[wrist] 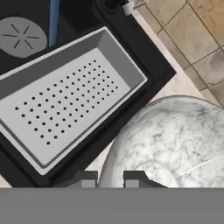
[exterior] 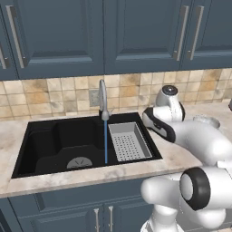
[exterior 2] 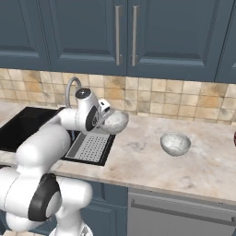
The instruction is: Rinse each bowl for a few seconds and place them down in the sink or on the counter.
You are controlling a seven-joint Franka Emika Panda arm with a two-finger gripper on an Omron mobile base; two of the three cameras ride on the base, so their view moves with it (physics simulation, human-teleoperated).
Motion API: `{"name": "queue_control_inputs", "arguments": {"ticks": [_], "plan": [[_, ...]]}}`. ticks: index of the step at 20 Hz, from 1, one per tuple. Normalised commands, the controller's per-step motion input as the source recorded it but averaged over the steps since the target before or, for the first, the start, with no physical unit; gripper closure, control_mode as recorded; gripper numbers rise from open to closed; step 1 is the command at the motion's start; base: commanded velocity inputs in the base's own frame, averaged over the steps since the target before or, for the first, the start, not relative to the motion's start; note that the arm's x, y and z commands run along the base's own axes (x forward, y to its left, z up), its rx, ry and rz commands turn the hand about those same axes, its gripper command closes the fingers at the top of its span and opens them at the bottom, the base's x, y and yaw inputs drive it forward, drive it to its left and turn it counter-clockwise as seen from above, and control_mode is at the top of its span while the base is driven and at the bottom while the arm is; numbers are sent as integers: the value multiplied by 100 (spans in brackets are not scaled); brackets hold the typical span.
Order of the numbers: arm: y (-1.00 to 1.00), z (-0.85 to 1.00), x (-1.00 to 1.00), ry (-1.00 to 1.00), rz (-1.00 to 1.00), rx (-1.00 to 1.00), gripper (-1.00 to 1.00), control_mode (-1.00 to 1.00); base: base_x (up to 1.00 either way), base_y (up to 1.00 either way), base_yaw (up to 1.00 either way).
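Hand view shows the end effector (wrist: 110, 178) pinching a bowl (wrist: 175, 144) by its rim. Carry it level toward the water stream (wrist: 53, 22), beyond the tray (wrist: 65, 96), keeping it clear of the sink (wrist: 144, 57) edge.

1. The white arm rose from the base, bent at a dark-jointed elbow, and reached forward and to the right.
2. The wrist was tipped downward.
3. The end effector (exterior 2: 109, 119) had its jaws drawn nearly together, pinching the rim of a bowl (exterior 2: 115, 122).
4. In the hand view, both dark fingertips (wrist: 87, 179) straddled that rim.
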Motion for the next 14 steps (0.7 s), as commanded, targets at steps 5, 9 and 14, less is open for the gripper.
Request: {"name": "queue_control_inputs", "arguments": {"ticks": [5, 9, 14], "plan": [[13, 25, -15, 6, 19, -6, 100, -100, 0, 0, 0], [9, 18, -15, 7, 19, -4, 100, -100, 0, 0, 0], [4, 7, -18, 6, 18, -1, 100, -100, 0, 0, 0]]}}
